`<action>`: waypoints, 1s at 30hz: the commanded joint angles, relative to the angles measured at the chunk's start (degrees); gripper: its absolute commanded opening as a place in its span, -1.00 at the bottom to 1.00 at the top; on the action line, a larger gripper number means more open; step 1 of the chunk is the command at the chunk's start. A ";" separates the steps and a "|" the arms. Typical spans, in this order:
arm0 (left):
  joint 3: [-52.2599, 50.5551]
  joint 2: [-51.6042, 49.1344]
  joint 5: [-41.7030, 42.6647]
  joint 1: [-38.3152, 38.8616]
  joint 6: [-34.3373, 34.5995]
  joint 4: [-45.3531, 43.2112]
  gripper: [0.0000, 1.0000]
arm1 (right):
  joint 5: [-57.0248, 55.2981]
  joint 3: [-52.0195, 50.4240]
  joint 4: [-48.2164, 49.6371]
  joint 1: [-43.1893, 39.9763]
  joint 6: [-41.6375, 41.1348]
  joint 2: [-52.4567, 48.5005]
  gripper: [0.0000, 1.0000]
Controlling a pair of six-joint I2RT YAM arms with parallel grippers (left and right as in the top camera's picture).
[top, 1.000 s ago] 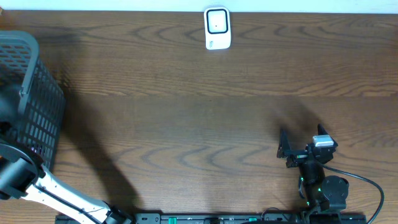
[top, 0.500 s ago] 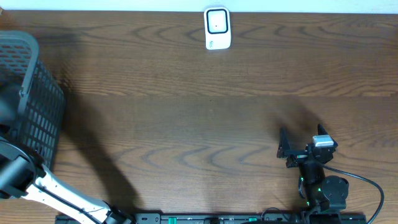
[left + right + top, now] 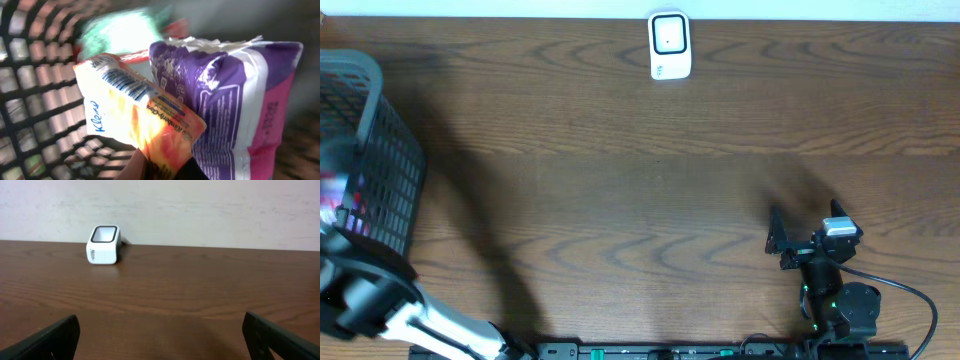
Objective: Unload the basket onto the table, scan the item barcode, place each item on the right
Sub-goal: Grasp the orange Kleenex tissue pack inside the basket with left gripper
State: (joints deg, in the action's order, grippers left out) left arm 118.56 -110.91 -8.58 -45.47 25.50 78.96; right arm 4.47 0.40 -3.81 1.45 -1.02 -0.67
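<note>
At the far left of the wooden table stands the grey mesh basket, and my left arm reaches into it from the near edge. From overhead the contents are a blur of colour behind the mesh. The left wrist camera looks inside the basket. There the left gripper is closed tight on the lower corner of a tissue pack, white and orange with blue lettering, which tilts up and to the left. I can see a blue barcode on the face turned to the camera. A purple and pink bag lies just beside the pack on its right, touching it. A green packet, too blurred to read, sits behind them both.

At the far edge of the table, near the middle, the white scanner stands alone, well apart from the basket, its window facing up.

At the near right, my right gripper holds nothing. Its fingers are spread wide above bare wood and point toward the pale wall.
</note>
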 commanded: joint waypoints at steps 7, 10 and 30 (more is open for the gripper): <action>2.05 18.40 16.44 8.48 0.33 -12.52 -0.85 | -0.07 -0.09 -0.24 -0.26 -0.63 0.37 0.99; 2.05 20.20 11.41 10.43 0.33 -13.16 -0.85 | -0.07 -0.09 -0.24 -0.24 -0.63 0.37 0.99; -10.03 13.35 -19.54 9.09 0.35 -8.31 -0.85 | -0.07 -0.09 -0.24 -0.26 -0.63 0.37 0.98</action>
State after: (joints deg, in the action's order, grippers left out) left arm 110.91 -95.26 -23.57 -35.31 25.67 70.48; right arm 4.47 0.40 -3.81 1.45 -1.02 -0.67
